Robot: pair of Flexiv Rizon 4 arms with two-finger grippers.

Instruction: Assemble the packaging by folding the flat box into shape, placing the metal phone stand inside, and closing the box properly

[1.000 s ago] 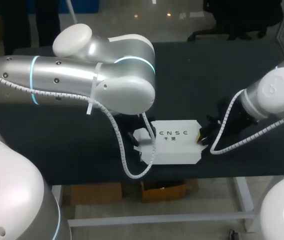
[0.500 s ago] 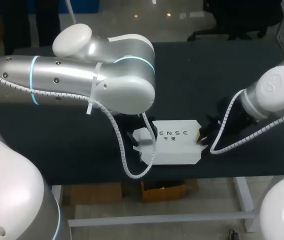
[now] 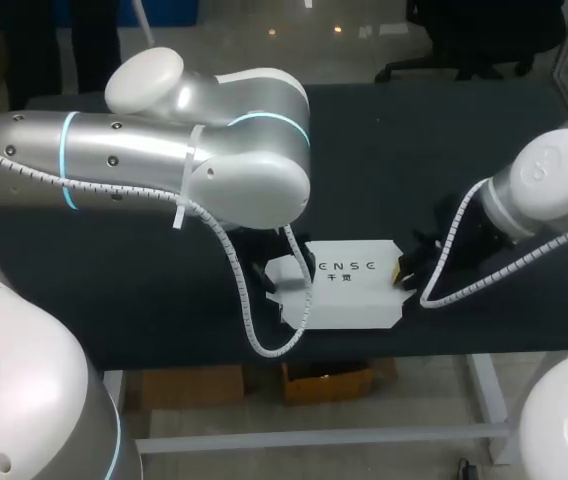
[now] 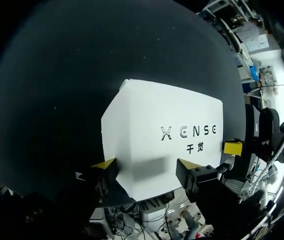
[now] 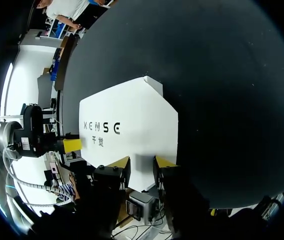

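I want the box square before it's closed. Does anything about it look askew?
Yes. In the head view, the box has a flap at its end on the view's left that sticks out, bent rather than folded flush, so that end looks ragged. A flap sticks out at the other end too.

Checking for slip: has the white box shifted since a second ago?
No; the white box keeps its place near the front edge of the table.

White cardboard box [image 3: 349,285], printed face up, lying flat
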